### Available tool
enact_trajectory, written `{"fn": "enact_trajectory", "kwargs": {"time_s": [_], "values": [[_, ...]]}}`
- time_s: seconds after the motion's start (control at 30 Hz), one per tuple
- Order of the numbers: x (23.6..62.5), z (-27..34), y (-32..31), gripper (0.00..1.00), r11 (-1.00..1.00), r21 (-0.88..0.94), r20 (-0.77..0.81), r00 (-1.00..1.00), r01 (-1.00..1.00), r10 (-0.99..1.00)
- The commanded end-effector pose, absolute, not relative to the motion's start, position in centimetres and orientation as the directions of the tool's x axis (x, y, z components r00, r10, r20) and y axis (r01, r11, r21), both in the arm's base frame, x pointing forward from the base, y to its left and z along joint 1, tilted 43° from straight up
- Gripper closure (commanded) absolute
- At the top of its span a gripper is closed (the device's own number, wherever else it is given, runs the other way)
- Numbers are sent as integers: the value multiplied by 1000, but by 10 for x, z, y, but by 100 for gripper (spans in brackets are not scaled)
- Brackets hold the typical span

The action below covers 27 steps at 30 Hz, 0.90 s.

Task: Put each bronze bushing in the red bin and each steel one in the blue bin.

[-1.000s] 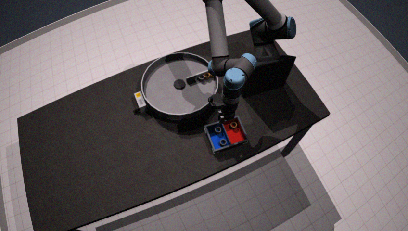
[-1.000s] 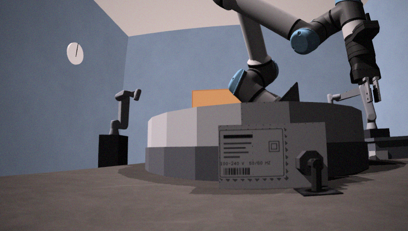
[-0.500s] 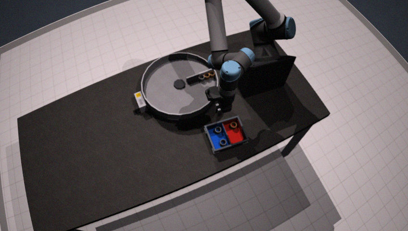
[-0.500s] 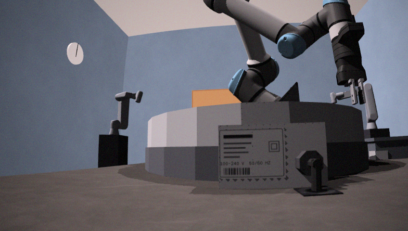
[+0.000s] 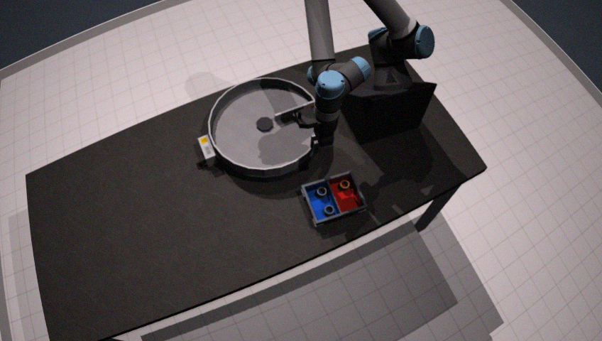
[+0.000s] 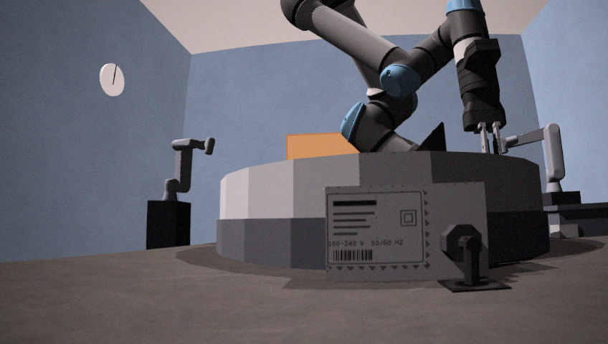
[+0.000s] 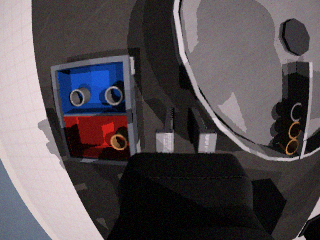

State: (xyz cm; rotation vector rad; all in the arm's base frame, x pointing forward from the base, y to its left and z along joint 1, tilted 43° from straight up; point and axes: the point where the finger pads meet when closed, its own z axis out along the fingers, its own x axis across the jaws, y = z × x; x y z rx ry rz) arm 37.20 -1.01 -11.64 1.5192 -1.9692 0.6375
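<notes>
Blue bin (image 5: pixel 316 202) (image 7: pixel 92 75), at left in the wrist view, holding two steel bushings: one (image 5: pixel 325 210) (image 7: pixel 86 93) left, one (image 5: pixel 316 192) (image 7: pixel 106 95) right. Red bin (image 5: pixel 351 202) (image 7: pixel 85 137), adjoining, containing one bronze bushing (image 5: pixel 345 180) (image 7: pixel 111 141). Pincer (image 5: pixel 314 140) (image 6: pixel 490 149) (image 7: pixel 181 118), fingers parted, gripping nothing, between bins and turntable rim. Turntable (image 5: pixel 263 167) (image 6: pixel 326 170) (image 7: pixel 200 95), right, bearing two bronze bushings, lower (image 7: pixel 286 148) and upper (image 7: pixel 289 131), plus one steel bushing (image 7: pixel 290 111), in a row beside a pale straight divider (image 5: pixel 291 110) (image 7: pixel 308 95).

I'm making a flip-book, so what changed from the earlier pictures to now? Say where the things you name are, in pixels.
The pincer (image 5: pixel 314 140) (image 6: pixel 490 150) (image 7: pixel 181 118) moved away from the bins, to the turntable's (image 5: pixel 236 135) (image 6: pixel 260 191) (image 7: pixel 215 60) edge. It took and dropped nothing. The three binned bushings (image 5: pixel 316 192) (image 7: pixel 86 92) stayed put.
</notes>
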Motion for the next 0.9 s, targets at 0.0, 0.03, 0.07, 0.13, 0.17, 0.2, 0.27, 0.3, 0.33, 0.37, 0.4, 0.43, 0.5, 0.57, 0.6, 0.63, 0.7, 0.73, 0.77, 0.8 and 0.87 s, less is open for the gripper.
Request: {"fn": "enact_trajectory", "kwargs": {"time_s": [0.0,0.03,0.07,0.13,0.17,0.2,0.27,0.3,0.33,0.37,0.4,0.43,0.5,0.57,0.6,0.63,0.7,0.73,0.77,0.8,0.87], "values": [[364,-92,-36,60,240,-31,684,-195,-970,-703],[364,-92,-36,60,240,-31,684,-195,-970,-703],[364,-92,-36,60,240,-31,684,-195,-970,-703],[362,-86,-43,60,240,-31,684,-195,-970,-703],[360,-79,-51,60,240,-31,684,-195,-970,-703],[357,-72,-58,60,240,-31,684,-195,-970,-703],[355,-66,-66,60,240,-31,684,-195,-970,-703],[353,-59,-73,60,240,-30,684,-195,-970,-703],[353,-59,-73,60,240,-30,684,-195,-970,-703],[353,-59,-73,60,240,-30,684,-195,-970,-703],[353,-59,-73,60,240,-30,684,-195,-970,-703],[353,-59,-73,60,240,-30,684,-195,-970,-703],[350,-53,-81,60,240,-30,684,-195,-970,-703],[345,-39,-96,60,240,-30,684,-195,-970,-703],[343,-33,-103,60,240,-30,684,-195,-970,-703],[341,-28,-109,60,240,-30,684,-195,-970,-703],[341,-26,-111,60,240,-30,684,-195,-970,-703],[341,-26,-111,60,240,-30,684,-195,-970,-703],[341,-26,-111,60,240,-30,684,-195,-970,-703],[338,-19,-118,60,240,-30,684,-195,-970,-703],[334,-6,-133,60,240,-30,684,-195,-970,-703]]}}
